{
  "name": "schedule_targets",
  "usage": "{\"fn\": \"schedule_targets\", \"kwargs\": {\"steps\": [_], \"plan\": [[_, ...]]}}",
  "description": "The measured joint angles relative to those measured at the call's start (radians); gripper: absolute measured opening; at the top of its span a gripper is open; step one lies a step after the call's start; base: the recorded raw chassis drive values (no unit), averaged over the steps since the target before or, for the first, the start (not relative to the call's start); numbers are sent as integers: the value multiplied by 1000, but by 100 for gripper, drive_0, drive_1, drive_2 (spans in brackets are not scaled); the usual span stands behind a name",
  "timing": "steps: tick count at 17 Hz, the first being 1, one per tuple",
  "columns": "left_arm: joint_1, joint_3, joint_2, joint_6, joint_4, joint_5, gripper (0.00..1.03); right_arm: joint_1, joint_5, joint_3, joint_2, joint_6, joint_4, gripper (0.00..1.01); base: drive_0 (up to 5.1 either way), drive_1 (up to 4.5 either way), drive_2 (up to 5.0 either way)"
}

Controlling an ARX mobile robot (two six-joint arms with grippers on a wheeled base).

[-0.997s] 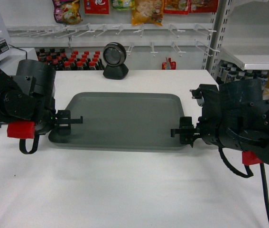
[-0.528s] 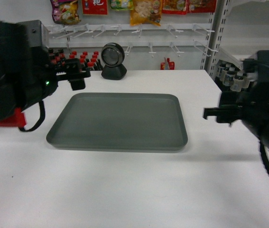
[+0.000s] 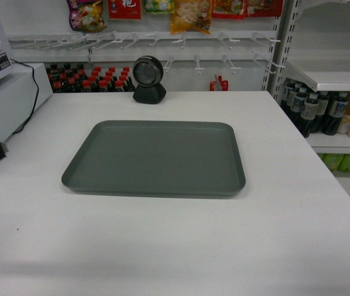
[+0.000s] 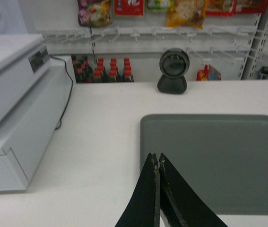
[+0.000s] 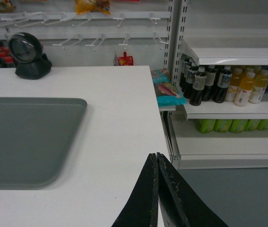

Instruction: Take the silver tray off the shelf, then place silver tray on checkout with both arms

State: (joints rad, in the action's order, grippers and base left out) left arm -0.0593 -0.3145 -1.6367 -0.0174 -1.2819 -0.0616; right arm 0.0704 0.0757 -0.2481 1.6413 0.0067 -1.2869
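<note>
**Two Grippers Closed and Clear of the Tray**

One silver tray (image 3: pixel 154 158) lay flat in the centre of the head frame, resting on the checkout (image 3: pixel 175 246) with bare white surface on all four sides. No arm was over it in that view; only a small black piece showed at the left edge of the frame, and it could not be identified.

In the left wrist frame, the left gripper (image 4: pixel 158 163) stood at bottom centre with its two black fingers pressed together, tips meeting and holding nothing. The tips appeared over the left part of the tray (image 4: pixel 214 161), which filled the lower right of that frame; contact could not be confirmed. A white register machine (image 4: pixel 15 104) occupied the left of the frame, and a black round scanner (image 4: pixel 172 71) stood on the counter beyond the tray's far edge.

In the right wrist frame, the right gripper (image 5: pixel 157 163) stood at bottom centre, fingers likewise closed on nothing. The tray (image 5: pixel 30 139) lay in the lower left of that frame, apart from the gripper. A shelf (image 5: pixel 237 56) with bottles (image 5: pixel 219 85) beneath it occupied the upper right.
</note>
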Motion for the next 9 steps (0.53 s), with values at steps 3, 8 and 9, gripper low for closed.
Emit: {"fn": "schedule_targets", "kwargs": {"steps": [3, 8, 9], "plan": [[55, 107, 165, 0, 38, 55, 1, -54, -69, 98, -172, 0, 2, 2, 0, 0, 0], [58, 202, 499, 0, 259, 60, 1, -71, -75, 196, -466, 0, 187, 2, 0, 0, 0], [59, 224, 538, 0, 297, 61, 1, -71, -75, 194, -553, 0, 301, 2, 0, 0, 0]]}}
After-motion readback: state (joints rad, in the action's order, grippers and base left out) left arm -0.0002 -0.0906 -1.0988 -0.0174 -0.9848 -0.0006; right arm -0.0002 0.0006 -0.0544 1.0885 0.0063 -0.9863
